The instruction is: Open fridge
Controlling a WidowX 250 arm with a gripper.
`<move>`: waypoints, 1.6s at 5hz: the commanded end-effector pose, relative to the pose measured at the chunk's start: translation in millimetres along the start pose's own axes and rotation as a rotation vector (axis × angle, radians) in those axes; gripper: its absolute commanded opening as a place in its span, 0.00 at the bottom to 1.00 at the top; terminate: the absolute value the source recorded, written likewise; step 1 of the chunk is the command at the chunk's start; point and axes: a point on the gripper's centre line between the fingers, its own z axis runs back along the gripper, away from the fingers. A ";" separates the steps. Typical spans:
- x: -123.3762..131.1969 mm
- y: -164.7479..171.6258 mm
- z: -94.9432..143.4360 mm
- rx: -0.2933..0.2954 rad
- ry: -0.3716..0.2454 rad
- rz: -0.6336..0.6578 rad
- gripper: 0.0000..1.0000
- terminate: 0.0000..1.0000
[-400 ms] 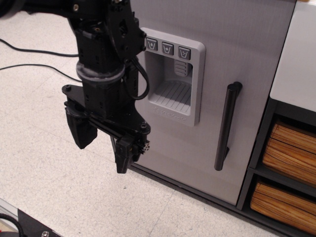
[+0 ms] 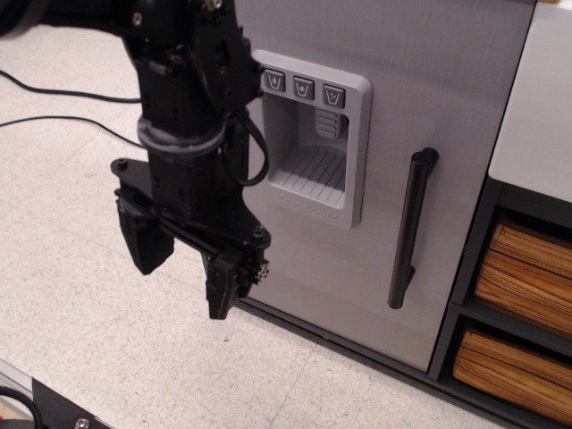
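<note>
1. Although the task was to open the fridge (image 2: 420, 116), its light grey door (image 2: 447, 80) appeared fully shut, lying flush within the black frame (image 2: 357, 344) with no gap visible along any edge.
2. Occupying the upper right of the view, the fridge stood on the pale speckled floor (image 2: 80, 304); no desk was in view.
3. Moulded into the door's left half was the dispenser recess (image 2: 317, 143), topped by three buttons (image 2: 304, 88).
4. To the right of the recess ran the vertical black bar handle (image 2: 409, 231), untouched and free of any contact.
5. Hanging in front of the door's left edge, the black gripper (image 2: 183, 268) pointed downward toward the floor.
6. Its jaws stood wide apart and held nothing.
7. Gripper and handle were well apart, with the dispenser recess lying between them.
8. Beside the fridge on the right stood a dark shelf unit (image 2: 465, 304) with two wood-grain drawers (image 2: 527, 268), which formed no part of the task.
9. Black cables (image 2: 54, 89) trailed across the floor at the left.
10. Judged from this arrangement, nothing of the task had been completed: reaching the handle, closing on it and swinging the door outward all remained to be done.
</note>
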 end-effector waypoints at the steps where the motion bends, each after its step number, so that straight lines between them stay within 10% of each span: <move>1: 74.8 -39.7 -15.4 -0.014 -0.058 0.089 1.00 0.00; 4: 158.3 -80.7 -2.3 -0.103 -0.315 0.128 1.00 0.00; 8: 201.3 -74.7 7.3 -0.063 -0.434 0.174 1.00 0.00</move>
